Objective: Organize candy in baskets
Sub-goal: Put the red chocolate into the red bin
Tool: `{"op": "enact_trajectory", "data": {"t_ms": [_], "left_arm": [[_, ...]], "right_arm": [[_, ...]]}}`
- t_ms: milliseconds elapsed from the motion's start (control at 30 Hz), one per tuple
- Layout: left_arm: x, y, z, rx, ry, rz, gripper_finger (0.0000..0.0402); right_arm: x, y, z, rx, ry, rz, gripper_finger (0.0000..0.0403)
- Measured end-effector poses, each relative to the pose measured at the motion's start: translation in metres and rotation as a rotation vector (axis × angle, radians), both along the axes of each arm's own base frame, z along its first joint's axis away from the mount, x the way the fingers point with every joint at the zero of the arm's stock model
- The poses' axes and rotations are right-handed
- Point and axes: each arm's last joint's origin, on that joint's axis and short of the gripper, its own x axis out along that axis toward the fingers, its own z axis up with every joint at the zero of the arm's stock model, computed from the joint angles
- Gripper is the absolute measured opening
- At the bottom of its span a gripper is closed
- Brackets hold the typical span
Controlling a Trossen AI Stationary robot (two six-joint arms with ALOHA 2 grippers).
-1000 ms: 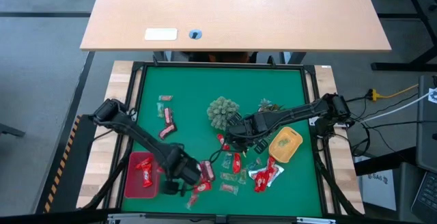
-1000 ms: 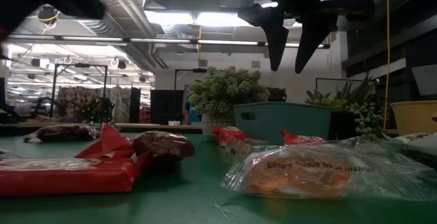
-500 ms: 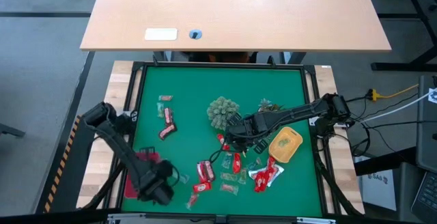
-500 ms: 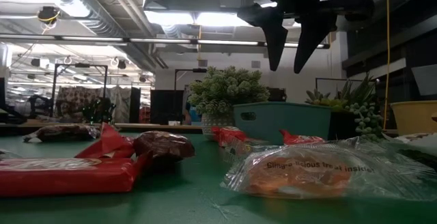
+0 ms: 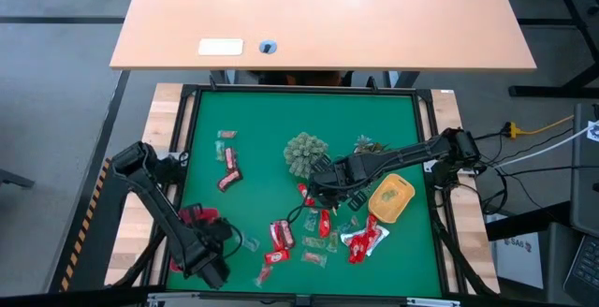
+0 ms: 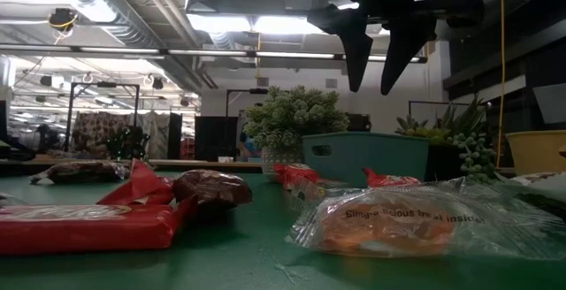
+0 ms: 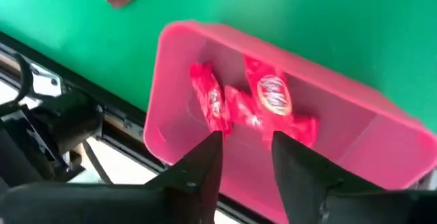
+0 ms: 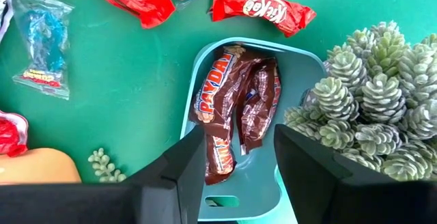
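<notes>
Red-wrapped candies (image 7: 263, 104) lie in the red basket (image 7: 177, 74) under the open, empty left end effector (image 7: 247, 157); the right end effector (image 8: 235, 157) hovers open and empty over the blue basket (image 8: 287, 67).

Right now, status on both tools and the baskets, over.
Left tool open over red basket, red candies inside. Right tool open above blue basket holding brown bars. Nothing obstructing.

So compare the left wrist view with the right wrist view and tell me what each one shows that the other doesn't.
Only the left wrist view shows the red basket, holding red-wrapped candies, with the left claw open above it.

Only the right wrist view shows the blue basket with brown candy bars inside, a spiky green plant beside it, a red Kit Kat on the mat, and the right claw open above the basket.

Both show the green mat and an open claw above a basket with candy in it.
</notes>
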Motion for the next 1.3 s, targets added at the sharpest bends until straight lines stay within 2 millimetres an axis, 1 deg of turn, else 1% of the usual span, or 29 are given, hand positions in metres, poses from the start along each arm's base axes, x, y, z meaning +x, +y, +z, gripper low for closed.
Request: {"op": "enact_trajectory", "data": {"t_ms": [133,233,400,533,600,733,900,1100,1300], "left_arm": [[0.006,0.003,-0.001,0.033,-0.072,-0.011,0.0132],[0.015,0.007,-0.001,0.073,-0.160,-0.018,0.0133],[0.036,0.017,-0.002,0.145,-0.349,-0.023,0.0131],[0.055,0.025,-0.002,0.157,-0.438,-0.081,0.0131],[0.065,0.030,-0.002,0.150,-0.463,-0.112,0.0131],[0.080,0.040,-0.002,0.136,-0.481,-0.177,0.0131],[0.090,0.053,-0.002,0.151,-0.435,-0.266,0.0131],[0.097,0.066,-0.002,0.162,-0.409,-0.298,0.0131],[0.100,0.070,-0.002,0.165,-0.406,-0.288,0.0131]], "right_arm": [[0.000,0.000,0.000,0.006,0.002,0.002,0.0172],[0.000,0.002,0.000,0.073,0.017,0.014,0.0172],[-0.002,0.007,0.000,0.223,0.051,0.043,0.0172],[-0.002,0.011,0.000,0.290,0.057,0.062,0.0172],[0.000,0.015,0.000,0.299,0.038,0.078,0.0172],[0.002,0.029,0.002,0.306,-0.021,0.157,0.0172],[0.004,0.042,0.001,0.307,-0.062,0.246,0.0172],[0.013,0.047,-0.023,0.289,-0.003,0.239,0.0172],[0.020,0.048,-0.047,0.262,0.054,0.227,0.0172]]}}
